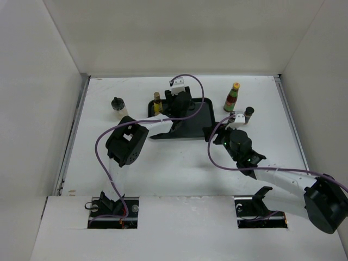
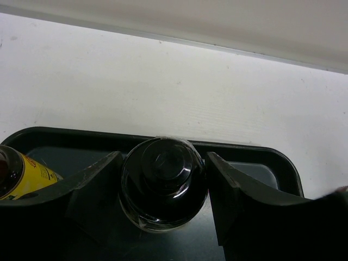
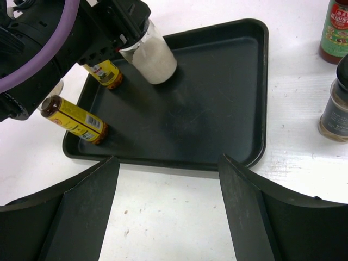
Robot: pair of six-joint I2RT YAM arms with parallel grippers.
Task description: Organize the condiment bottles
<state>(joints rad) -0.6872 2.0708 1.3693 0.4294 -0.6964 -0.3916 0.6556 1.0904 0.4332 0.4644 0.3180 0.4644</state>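
Left gripper (image 2: 163, 166) pinching a pale black-capped bottle (image 3: 156, 57), a finger on each side of it, over the black tray (image 3: 217, 109) near the middle of its back edge; unclear whether its base touches the floor. Two yellow-labelled bottles (image 3: 74, 117) stand in the tray just beside it, along the left edge. Right gripper (image 3: 168, 163) spread, holding nothing, at the tray's opposite edge. Red bottle (image 3: 337, 32) and dark jar (image 3: 335, 103) on the table (image 3: 163, 206) beside the tray. Second pale bottle (image 1: 118, 107) stands apart, off the tray's other side.
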